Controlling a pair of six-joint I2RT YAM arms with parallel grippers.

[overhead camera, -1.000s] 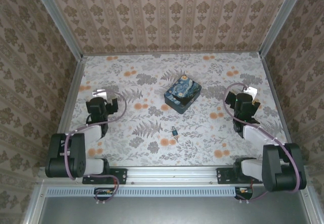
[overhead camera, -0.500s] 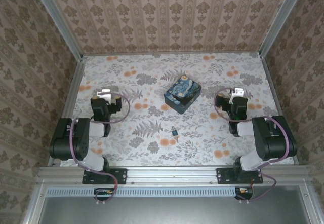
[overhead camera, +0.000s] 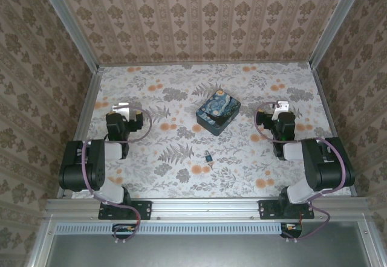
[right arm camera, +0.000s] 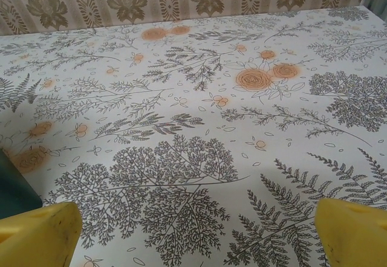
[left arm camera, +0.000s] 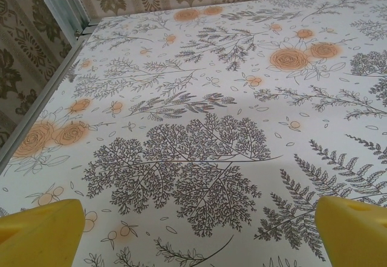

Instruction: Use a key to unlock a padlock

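The left tool (overhead camera: 123, 107) sits low over the counter (overhead camera: 181, 86) at the left. Its yellow fingertips (left arm camera: 42, 231) are spread wide, with nothing between them. The left arm is folded back on itself, with the wrist pointing toward the far wall.

The padlock (overhead camera: 208, 156) lies around the centre, somewhat toward the near edge, well apart from both tools. We take the dark sliver just near of it to be the key (overhead camera: 211, 167); it is too small to confirm.

We judge both parts to be rigid metal, light and smooth, so either may skid on the printed surface when nudged. Grip the padlock across its flat body, leaving the keyway clear. Take the key by its head, flat between the pads.

Farther back stands the night-sky box (overhead camera: 218, 113). At the right, the right tool (overhead camera: 282, 107) mirrors the left: released, empty, arm folded, pointing to the far wall.
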